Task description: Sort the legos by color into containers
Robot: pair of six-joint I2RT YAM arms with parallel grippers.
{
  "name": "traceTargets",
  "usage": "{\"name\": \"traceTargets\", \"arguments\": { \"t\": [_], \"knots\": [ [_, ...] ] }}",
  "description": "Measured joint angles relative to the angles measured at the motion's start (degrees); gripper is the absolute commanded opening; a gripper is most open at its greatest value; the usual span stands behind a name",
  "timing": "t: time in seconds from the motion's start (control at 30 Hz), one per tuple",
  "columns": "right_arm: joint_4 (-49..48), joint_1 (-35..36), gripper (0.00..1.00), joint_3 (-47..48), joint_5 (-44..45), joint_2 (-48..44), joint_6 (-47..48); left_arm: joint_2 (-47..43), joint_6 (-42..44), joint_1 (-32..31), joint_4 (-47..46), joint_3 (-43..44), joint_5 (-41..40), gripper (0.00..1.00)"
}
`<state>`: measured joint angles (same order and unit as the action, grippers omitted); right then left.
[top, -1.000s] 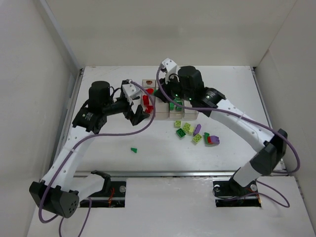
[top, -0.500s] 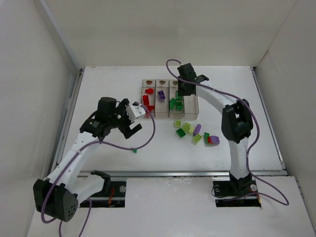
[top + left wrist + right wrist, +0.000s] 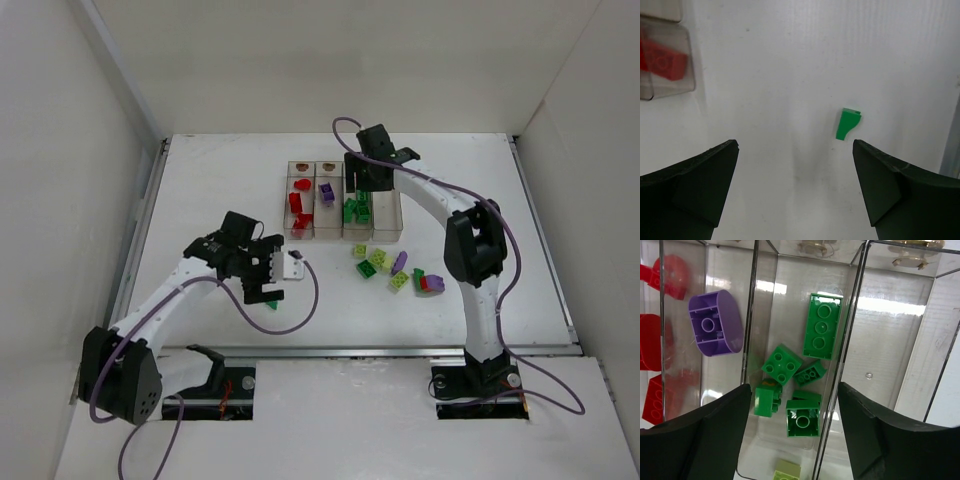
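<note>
Four joined clear containers (image 3: 388, 215) stand at the table's middle. From the left, one holds red legos (image 3: 297, 205), one a purple lego (image 3: 326, 192), one several dark green legos (image 3: 354, 211). My right gripper (image 3: 358, 188) hovers open over the green bin. In the right wrist view, my right gripper (image 3: 794, 390) holds nothing and the green legos (image 3: 802, 418) lie below it, with the purple lego (image 3: 715, 322) one bin left. My left gripper (image 3: 266, 290) hangs open low over the table. A small green lego (image 3: 847, 124) lies just ahead of my left gripper (image 3: 795, 150), towards its right finger.
A loose pile of legos (image 3: 397, 271) in yellow-green, dark green, purple and red lies on the table to the right of and nearer than the bins. The rightmost bin (image 3: 890, 340) shows no bricks. Side walls enclose the table.
My left gripper has drawn back from the red bin and come down near the small green lego. My right gripper has opened above the green bin.
</note>
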<state>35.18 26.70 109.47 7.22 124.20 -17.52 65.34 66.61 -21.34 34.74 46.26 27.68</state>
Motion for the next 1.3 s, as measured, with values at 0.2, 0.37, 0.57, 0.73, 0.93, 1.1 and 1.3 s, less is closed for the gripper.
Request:
{"name": "traceTargets", "arguments": {
  "t": [0.2,0.37,0.57,0.73,0.93,1.1,1.3],
  "knots": [
    [0.44,0.00,0.76,0.33,-0.46,-0.07,0.00,5.92,9.62,-3.02,5.01,-1.36,-0.50,0.97],
    [0.87,0.00,0.76,0.35,-0.61,-0.94,0.20,12.22,12.41,-5.11,6.19,-1.68,-1.90,0.91],
    [0.61,0.00,0.76,-0.31,-0.61,-5.84,1.09,14.12,11.15,-6.78,1.16,-3.32,-3.54,0.64],
    [0.31,-0.02,0.77,-1.60,-0.55,-10.12,1.77,16.63,10.03,-7.37,-1.99,-3.58,-5.20,0.20],
    [0.35,-0.35,0.77,-1.66,-0.63,-10.62,2.45,16.76,9.46,-7.54,-2.64,-3.39,-5.22,0.00],
    [0.17,-2.27,0.78,-1.64,-2.89,-10.62,2.01,18.38,7.41,-7.54,1.31,0.74,-3.52,0.00],
    [-0.52,-8.11,0.78,-4.66,-4.46,-13.35,-1.22,25.09,-3.87,-7.58,2.10,24.35,3.93,0.00]
  ]
}}
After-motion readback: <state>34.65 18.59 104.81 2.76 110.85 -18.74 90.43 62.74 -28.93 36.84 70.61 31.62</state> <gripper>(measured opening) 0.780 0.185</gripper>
